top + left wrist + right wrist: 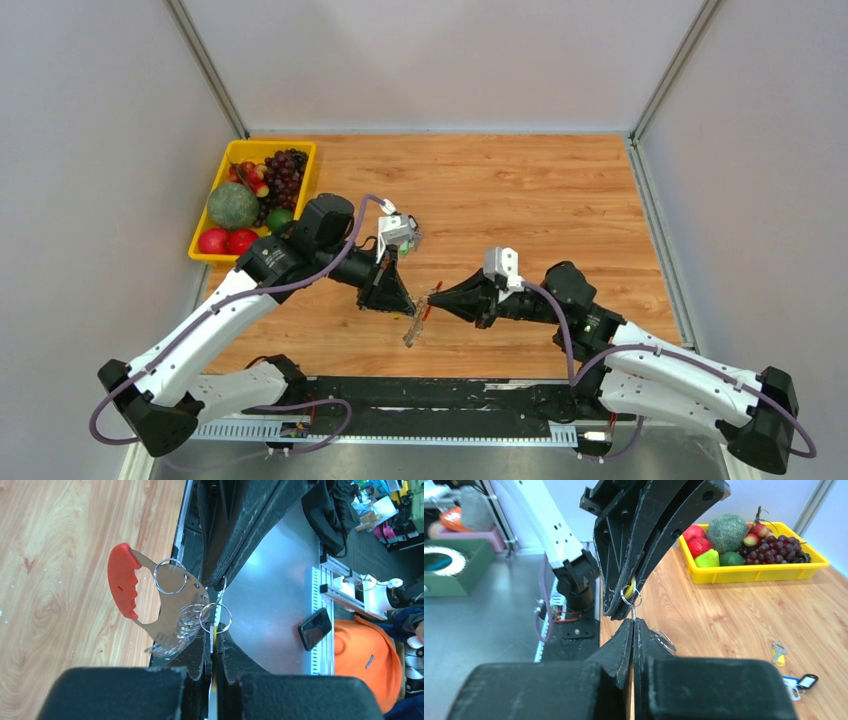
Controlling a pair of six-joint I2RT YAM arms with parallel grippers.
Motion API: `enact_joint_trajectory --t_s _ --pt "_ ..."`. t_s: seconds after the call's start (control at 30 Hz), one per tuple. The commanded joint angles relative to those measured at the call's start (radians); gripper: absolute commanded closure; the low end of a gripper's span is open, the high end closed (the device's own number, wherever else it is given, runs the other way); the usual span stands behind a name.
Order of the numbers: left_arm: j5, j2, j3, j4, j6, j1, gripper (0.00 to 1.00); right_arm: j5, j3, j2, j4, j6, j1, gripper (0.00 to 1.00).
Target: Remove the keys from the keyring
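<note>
Both grippers meet above the table's near middle. My left gripper [404, 304] [215, 645] is shut on a thin yellow key [215, 636] that hangs on a small split ring [216, 618]. My right gripper [438, 297] [633, 622] faces it tip to tip, shut on the wire of another ring linked to that one. The keyring [122, 585], with its red grip on a flat metal plate, dangles below my left fingers. It carries more rings [170, 576], and blurred metal ones [167, 647] fan along its lower edge. From above, the bundle [413, 330] hangs between the tips.
A yellow tray [270, 146] [749, 573] of fruit stands at the table's far left. Loose keys lie on the wood: one yellow-headed [778, 653] and a blue and black tagged pair [800, 682]. A phone [315, 628] rests on the metal bench beyond the table's near edge.
</note>
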Motion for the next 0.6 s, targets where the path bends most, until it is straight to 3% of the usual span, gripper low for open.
enact_joint_trajectory --t_s 0.0,0.37,0.57 --pt "0.03 -0.048 0.005 0.048 0.019 -0.002 1.0 -0.132 0.006 0.0 0.168 0.222 -0.062 1.0" --pt "0.027 -0.08 -0.025 0.099 0.018 -0.003 1.0 -0.098 -0.024 0.002 0.287 0.496 -0.126 1.0" --pt "-0.054 -0.094 -0.022 0.113 0.024 -0.003 1.0 -0.133 -0.01 0.053 0.313 0.658 -0.199 1.0"
